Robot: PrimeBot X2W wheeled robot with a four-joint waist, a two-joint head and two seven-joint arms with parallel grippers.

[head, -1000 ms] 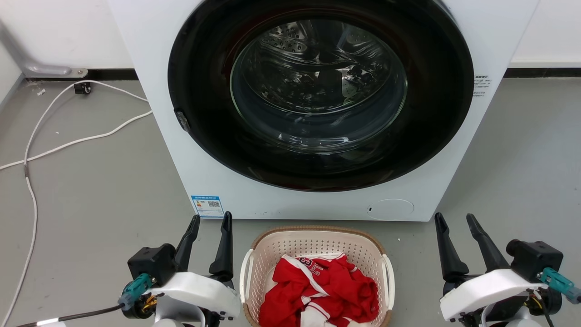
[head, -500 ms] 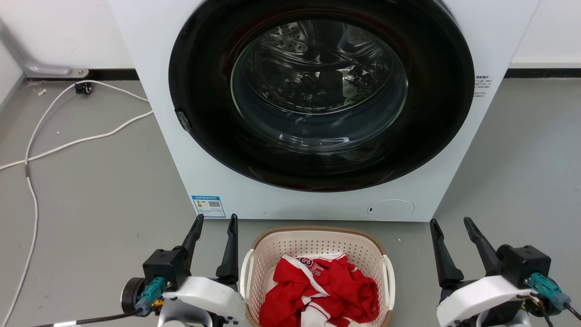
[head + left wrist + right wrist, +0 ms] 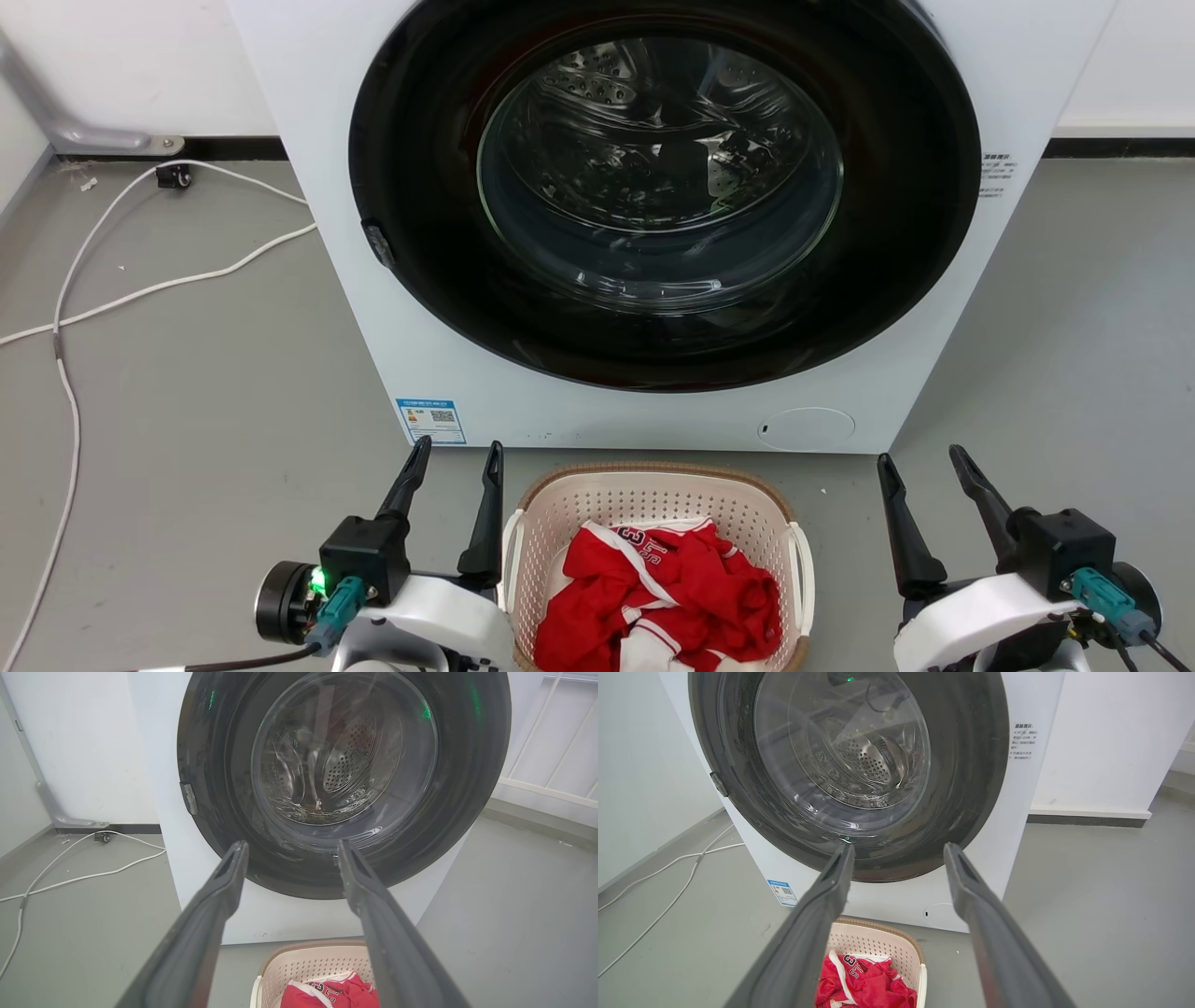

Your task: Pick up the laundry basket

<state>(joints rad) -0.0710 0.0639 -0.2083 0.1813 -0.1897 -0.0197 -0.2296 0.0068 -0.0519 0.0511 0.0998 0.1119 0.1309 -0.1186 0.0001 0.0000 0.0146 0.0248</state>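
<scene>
The laundry basket [image 3: 653, 499] is cream perforated plastic with a brown rim and white side handles. It sits on the floor just before the washing machine, holding red and white clothing [image 3: 667, 593]. My left gripper [image 3: 455, 452] stands open just left of the basket, its inner finger close beside the left handle. Open too, my right gripper [image 3: 924, 459] hovers right of the basket, a gap away from it. The basket's far rim [image 3: 308, 949] appears low in the left wrist view, and the basket [image 3: 873, 945] sits below my fingers in the right wrist view.
A white washing machine [image 3: 429, 308] with a shut dark round door [image 3: 663, 187] rises directly behind the basket. White cables [image 3: 140, 294] trail over the grey floor at the left. Open floor [image 3: 1074, 355] lies to the right of the machine.
My left gripper has shifted right, nearer the basket's left handle, and rolled its wrist. My right gripper has turned its wrist slightly. The basket has stayed put.
</scene>
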